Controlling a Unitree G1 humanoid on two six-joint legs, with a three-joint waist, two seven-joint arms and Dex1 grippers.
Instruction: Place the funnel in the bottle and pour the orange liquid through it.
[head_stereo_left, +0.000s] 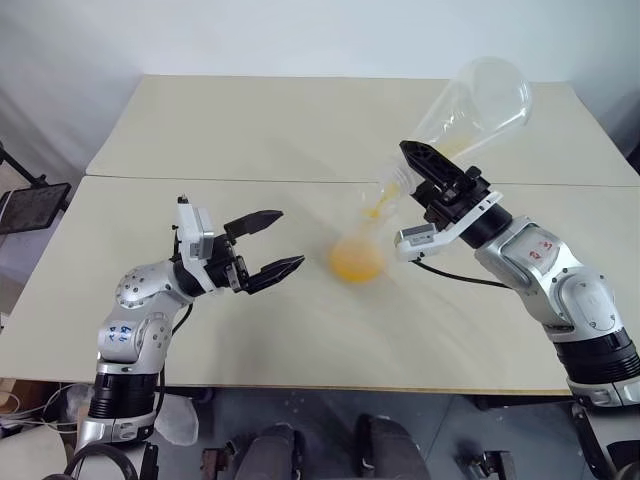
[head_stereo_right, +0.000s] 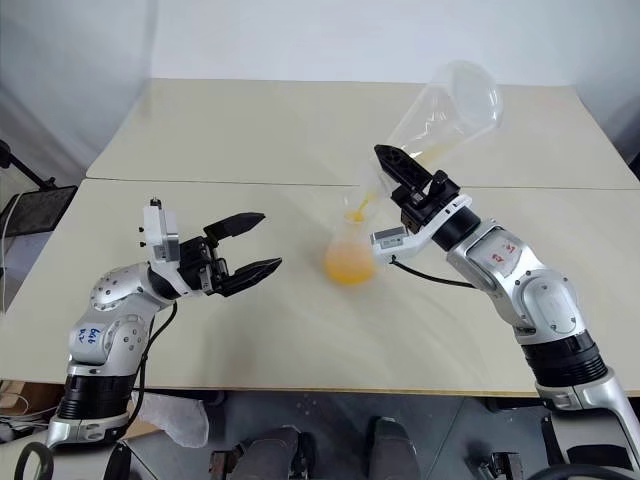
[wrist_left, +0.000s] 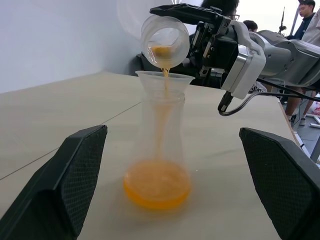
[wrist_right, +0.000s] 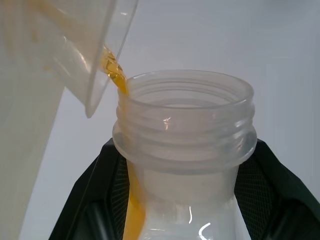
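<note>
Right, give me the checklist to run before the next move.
1. Funnel seated in the bottle mouth: ok.
2. Orange liquid stream landing inside the funnel: ok.
3. Bottle upright on the table: ok.
4. Right gripper shut on the large flask neck: ok.
5. Large flask drained: not ok, liquid is running from it.
6. Left gripper open, apart from the bottle: ok.

Funnel (wrist_left: 164, 78): stem hidden inside the bottle (wrist_left: 159, 150) neck, can't tell how deep it sits. Left gripper (wrist_left: 170, 200) fingers cut off at bottom edge in left wrist view. Larger flask (wrist_right: 55, 75) cropped at bottom of right wrist view, base out of frame. People at upper right (wrist_left: 305, 15) partly cut off, blurred.
</note>
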